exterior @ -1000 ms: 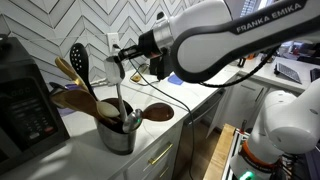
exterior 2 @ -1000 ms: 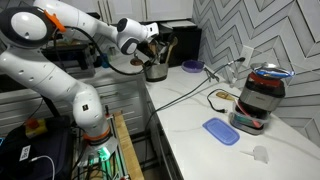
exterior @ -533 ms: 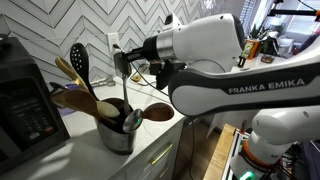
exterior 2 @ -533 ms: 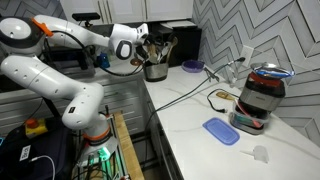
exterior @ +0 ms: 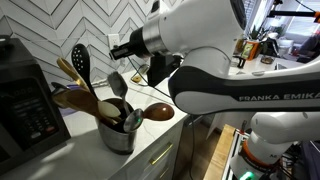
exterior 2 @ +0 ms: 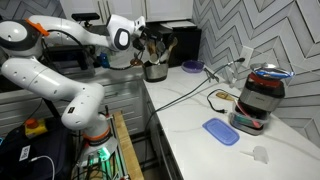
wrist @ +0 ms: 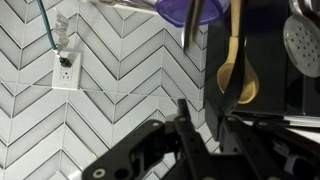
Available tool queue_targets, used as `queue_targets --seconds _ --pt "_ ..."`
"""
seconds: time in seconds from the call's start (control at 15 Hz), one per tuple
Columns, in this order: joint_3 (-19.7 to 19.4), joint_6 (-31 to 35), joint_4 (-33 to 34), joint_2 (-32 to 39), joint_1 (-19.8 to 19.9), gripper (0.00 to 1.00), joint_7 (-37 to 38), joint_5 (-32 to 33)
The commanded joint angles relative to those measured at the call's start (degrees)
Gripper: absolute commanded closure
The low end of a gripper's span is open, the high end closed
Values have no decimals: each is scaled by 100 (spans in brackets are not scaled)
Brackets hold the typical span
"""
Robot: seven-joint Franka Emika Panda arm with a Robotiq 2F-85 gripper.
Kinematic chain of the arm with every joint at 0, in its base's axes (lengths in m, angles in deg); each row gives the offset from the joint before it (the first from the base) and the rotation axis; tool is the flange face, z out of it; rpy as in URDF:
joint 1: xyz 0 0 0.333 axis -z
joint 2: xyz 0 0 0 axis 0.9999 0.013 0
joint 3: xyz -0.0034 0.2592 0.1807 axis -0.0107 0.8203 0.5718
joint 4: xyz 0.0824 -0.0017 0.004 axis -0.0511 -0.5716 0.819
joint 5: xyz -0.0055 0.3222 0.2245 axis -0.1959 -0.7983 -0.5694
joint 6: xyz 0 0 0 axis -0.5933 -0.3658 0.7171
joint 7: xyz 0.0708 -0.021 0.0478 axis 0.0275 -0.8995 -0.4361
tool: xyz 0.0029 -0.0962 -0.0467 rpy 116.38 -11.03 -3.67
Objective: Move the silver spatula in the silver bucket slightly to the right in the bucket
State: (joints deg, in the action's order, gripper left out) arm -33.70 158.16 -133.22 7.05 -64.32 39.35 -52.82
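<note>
The silver bucket (exterior: pixel 118 137) stands on the white counter near its front edge and holds several utensils; it also shows in an exterior view (exterior 2: pixel 155 72). The silver spatula (exterior: pixel 117 85) stands upright in it, with wooden spoons and a black slotted spoon (exterior: pixel 78 58) to its left. My gripper (exterior: pixel 116 52) is just above the spatula's top, also seen in an exterior view (exterior 2: pixel 146 44). In the wrist view the tiled wall shows between my fingers (wrist: pixel 205 125); the jaws look open.
A black appliance (exterior: pixel 25 105) stands left of the bucket. A brown wooden spoon (exterior: pixel 155 112) leans out to the right. A purple bowl (exterior 2: pixel 191 66), a silver and black appliance (exterior 2: pixel 260 95) and a blue lid (exterior 2: pixel 220 130) sit along the counter. The tiled wall has an outlet (wrist: pixel 65 70).
My gripper has risen from the spatula's upper part to just above it, uncovering the spatula's top. The arm has swung closer to the camera.
</note>
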Motion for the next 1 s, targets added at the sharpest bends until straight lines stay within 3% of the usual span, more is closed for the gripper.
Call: queue_targets --seconds 0.0,0.2,0.4,0.67,0.93 --pt "-551 -249 92 383 -531 44 365 390" --pt "-1000 63 -18 437 -748 19 875 201" --pt "-1859 500 -253 691 -1282 1 959 73" --pt "-3570 1335 -580 1090 -2672 0 414 -390" --pt "-5216 1638 -445 1125 -4223 0 509 -385"
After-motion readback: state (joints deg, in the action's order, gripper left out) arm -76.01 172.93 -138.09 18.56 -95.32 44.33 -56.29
